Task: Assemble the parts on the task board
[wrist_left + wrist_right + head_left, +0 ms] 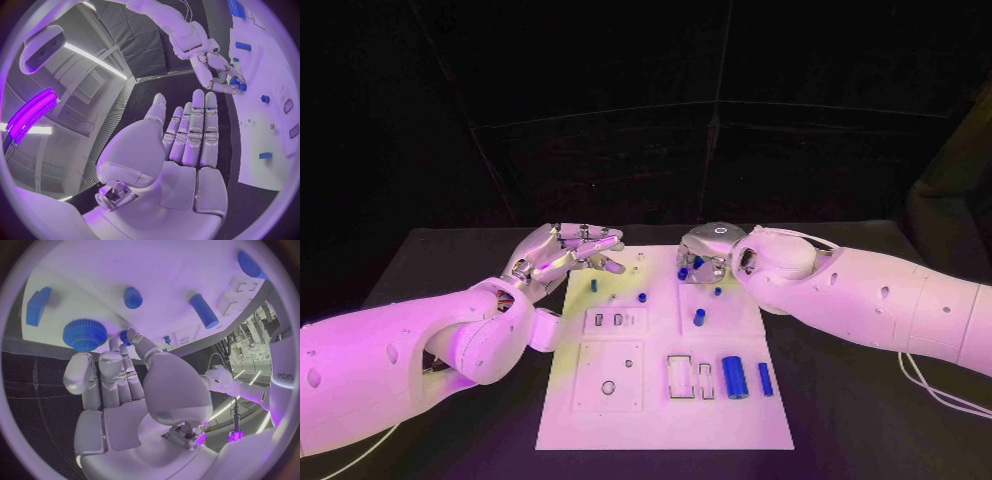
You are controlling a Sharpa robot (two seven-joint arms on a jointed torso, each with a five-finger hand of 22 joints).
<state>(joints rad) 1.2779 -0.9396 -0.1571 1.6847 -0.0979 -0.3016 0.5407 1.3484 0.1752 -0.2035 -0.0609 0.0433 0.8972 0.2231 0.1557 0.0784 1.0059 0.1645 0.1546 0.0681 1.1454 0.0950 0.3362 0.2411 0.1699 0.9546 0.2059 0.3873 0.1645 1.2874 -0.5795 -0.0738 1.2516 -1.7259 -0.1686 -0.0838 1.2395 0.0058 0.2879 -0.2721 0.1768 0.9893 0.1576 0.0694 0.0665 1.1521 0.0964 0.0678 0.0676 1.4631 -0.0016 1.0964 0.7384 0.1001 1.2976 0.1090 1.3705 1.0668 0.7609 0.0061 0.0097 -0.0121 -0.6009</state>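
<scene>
Task board (pixel 733 420) sits mid-table, long axis running 12 to 6 in head view. Right hand (pixel 708 250) is over the board's far-right corner, about 1 o'clock from board centre, fingers pointed down onto the plate. In the right wrist view its fingertips (pixel 128 336) reach a small blue part (pixel 124 338) right at the board surface, but that hand is not holding the part yet. A blue gear (pixel 84 334) lies just beside those fingers, a round blue knob (pixel 132 297) and a blue cylinder (pixel 204 311) a bit further out, and a blue block (pixel 38 305) near the board edge.

Left hand (pixel 567 252) hovers at the board's far-left corner, roughly 11 o'clock, fingers straight and together, palm empty, touching nothing.

Near end of board: large blue cylinder (pixel 733 377) and slimmer blue bar (pixel 766 379) at about 5 o'clock, beside rectangular slots (pixel 679 377). Oval hole plate (pixel 607 386) at 7 o'clock. Open black table (pixel 877 420) on both long sides of the board; the near half has no hand over it.
</scene>
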